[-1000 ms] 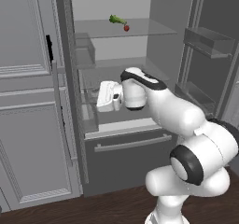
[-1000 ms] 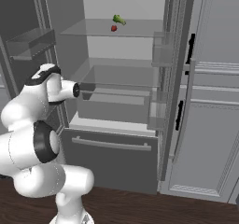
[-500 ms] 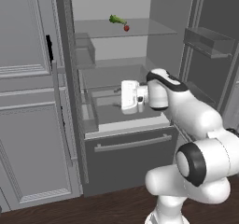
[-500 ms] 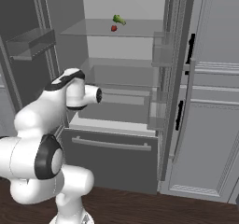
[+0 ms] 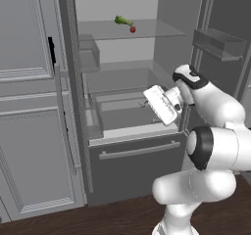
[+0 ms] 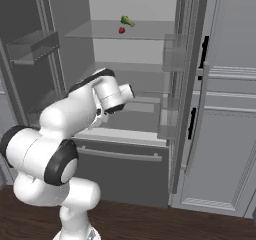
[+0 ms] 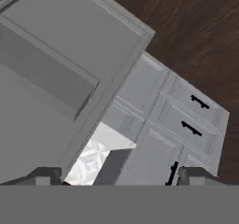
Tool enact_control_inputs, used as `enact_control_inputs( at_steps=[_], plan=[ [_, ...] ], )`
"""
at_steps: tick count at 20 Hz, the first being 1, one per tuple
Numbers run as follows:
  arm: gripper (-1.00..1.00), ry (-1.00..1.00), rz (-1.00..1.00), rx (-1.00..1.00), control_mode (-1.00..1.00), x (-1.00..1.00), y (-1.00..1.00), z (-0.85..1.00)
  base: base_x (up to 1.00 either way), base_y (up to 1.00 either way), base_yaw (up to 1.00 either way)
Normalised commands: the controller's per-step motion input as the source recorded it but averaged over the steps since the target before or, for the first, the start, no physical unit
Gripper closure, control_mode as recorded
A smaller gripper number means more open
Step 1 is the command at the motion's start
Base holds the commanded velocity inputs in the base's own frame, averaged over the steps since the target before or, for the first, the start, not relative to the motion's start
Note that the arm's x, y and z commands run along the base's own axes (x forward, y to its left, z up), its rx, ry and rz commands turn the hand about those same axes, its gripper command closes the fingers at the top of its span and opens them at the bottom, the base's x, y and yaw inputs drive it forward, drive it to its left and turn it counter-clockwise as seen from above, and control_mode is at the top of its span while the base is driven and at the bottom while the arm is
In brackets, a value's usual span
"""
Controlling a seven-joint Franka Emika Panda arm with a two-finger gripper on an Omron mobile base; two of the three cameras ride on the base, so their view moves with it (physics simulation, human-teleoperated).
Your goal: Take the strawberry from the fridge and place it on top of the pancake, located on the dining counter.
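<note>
Fridge: doors open. Strawberry: on top glass shelf, beside green vegetable, untaken. Gripper: jaws spread, empty, well below. Fetch and placement outstanding.

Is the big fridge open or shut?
Open. Both fridge doors are swung wide, so its pale inside and glass shelves show, with the strawberry on the top shelf.
</note>
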Motion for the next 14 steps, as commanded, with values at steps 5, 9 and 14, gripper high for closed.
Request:
enact_control_inputs(
  at_steps=[5, 9, 14],
  plan=[
    [-1.00, -0.55, 0.54, -0.58, -1.00, -0.75, -0.32, -0.28, 0.00, 0.00, 0.00],
    [-1.00, -0.43, 0.54, -0.62, -1.00, -0.51, -0.39, -0.09, 0.00, 0.00, 0.00],
    [-1.00, -0.51, 0.51, -0.43, -1.00, -0.66, -0.34, 0.05, 0.00, 0.00, 0.00]
  ],
)
